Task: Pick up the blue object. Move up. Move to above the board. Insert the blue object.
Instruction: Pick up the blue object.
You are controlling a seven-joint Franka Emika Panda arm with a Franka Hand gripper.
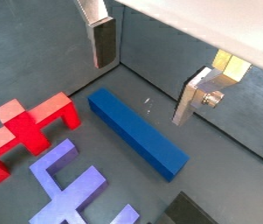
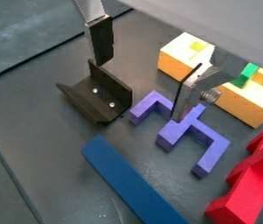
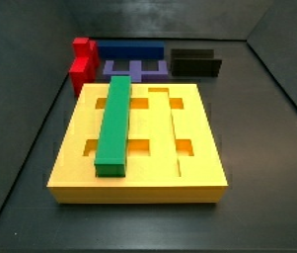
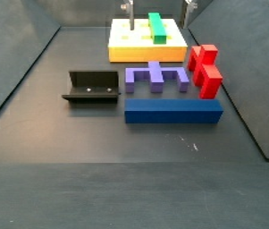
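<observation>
The blue object [image 1: 137, 131] is a long navy bar lying flat on the dark floor, below and between my fingers in one wrist view [image 2: 128, 182]. In both side views [image 4: 172, 111] [image 3: 131, 51] it lies beside the purple and red pieces. The gripper [image 1: 145, 74] is open and empty, hanging above the bar without touching it. It also shows in the other wrist view [image 2: 145, 70]. The yellow board [image 3: 144, 188] has a green bar [image 3: 115, 124] in one groove, and it shows in a side view [image 4: 127, 42] and a wrist view [image 2: 180, 59].
A purple notched block [image 4: 157, 76] and a red piece [image 4: 205, 70] lie between the blue bar and the board. The dark fixture [image 4: 91, 87] stands beside the purple block. Dark walls enclose the floor.
</observation>
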